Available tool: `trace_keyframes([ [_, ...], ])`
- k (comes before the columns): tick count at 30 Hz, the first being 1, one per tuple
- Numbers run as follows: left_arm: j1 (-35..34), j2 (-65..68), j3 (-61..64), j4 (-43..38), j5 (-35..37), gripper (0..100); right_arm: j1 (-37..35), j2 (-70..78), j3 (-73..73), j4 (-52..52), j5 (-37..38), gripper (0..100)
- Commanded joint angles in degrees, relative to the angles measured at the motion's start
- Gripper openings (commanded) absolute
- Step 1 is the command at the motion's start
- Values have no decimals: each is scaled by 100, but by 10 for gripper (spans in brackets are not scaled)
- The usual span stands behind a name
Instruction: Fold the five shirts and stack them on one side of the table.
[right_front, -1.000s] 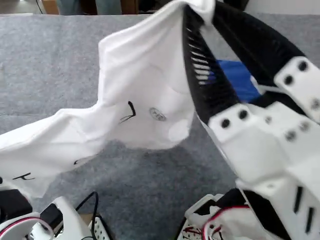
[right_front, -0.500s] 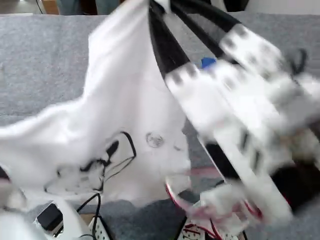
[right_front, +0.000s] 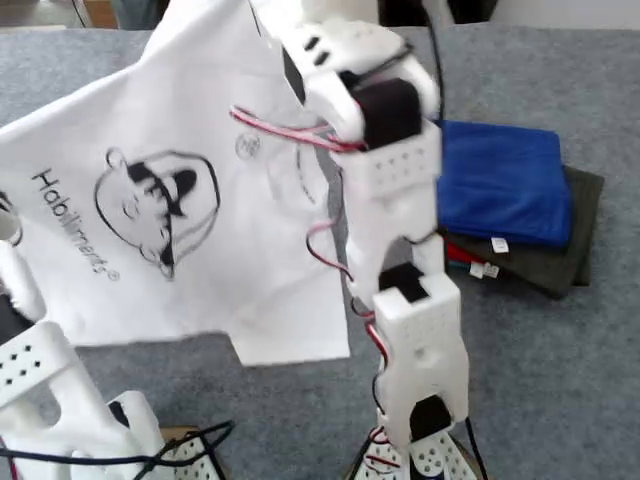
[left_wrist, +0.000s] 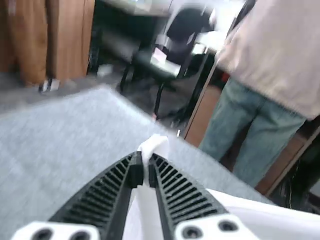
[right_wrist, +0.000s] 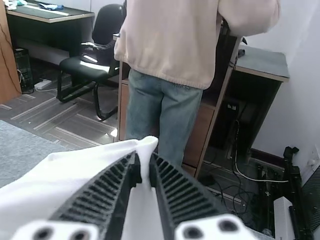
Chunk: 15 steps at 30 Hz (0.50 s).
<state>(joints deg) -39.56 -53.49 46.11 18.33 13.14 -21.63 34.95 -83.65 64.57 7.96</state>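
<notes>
Your white shirt (right_front: 150, 200) hangs spread in the air over the left half of the grey table (right_front: 560, 400). Your left gripper (left_wrist: 142, 172) is clamped on a pinch of its fabric, and your right gripper (right_wrist: 142, 170) on another. On the right lies a folded stack, with a blue shirt (right_front: 500, 180) on top of a dark shirt (right_front: 575, 250).

One white shirt (right_front: 150, 270), one blue shirt (right_front: 500, 180), one dark shirt (right_front: 562, 252) — two arms (right_front: 400, 190).
</notes>
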Motion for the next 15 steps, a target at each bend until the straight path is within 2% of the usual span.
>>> trace_keyframes([
  [1, 356, 237, 136, -923, -589, 29, 141, 418, -31, -730, -9, 15],
  [8, 488, 1908, -884, -1002, -756, 29, 141, 1015, -40, -1020, -26, 15],
  [15, 488, 4070, -2264, -967, -782, 29, 211, 1314, -4, -774, -35, 15],
])
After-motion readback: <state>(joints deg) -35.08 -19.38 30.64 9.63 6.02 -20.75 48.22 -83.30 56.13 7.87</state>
